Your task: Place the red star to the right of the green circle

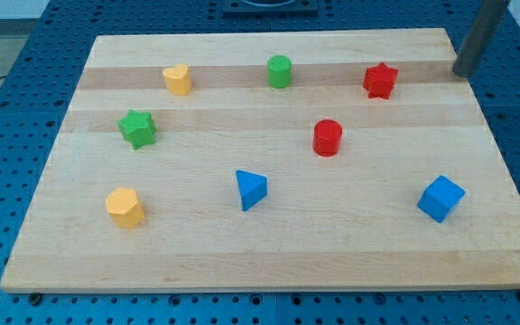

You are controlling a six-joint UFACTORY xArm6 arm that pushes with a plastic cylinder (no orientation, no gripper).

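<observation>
Eight blocks lie on the table [269,262]. The red star [379,80] sits near the view's top, right of the green circle [280,70] but well apart. No gripper is fitted; my tip [461,72] holds nothing, right of the star. Approach step: next, a leftward push closes the gap.

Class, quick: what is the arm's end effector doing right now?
My tip: a bare rod, holding nothing, touching no block, at the view's right of the red star.
</observation>
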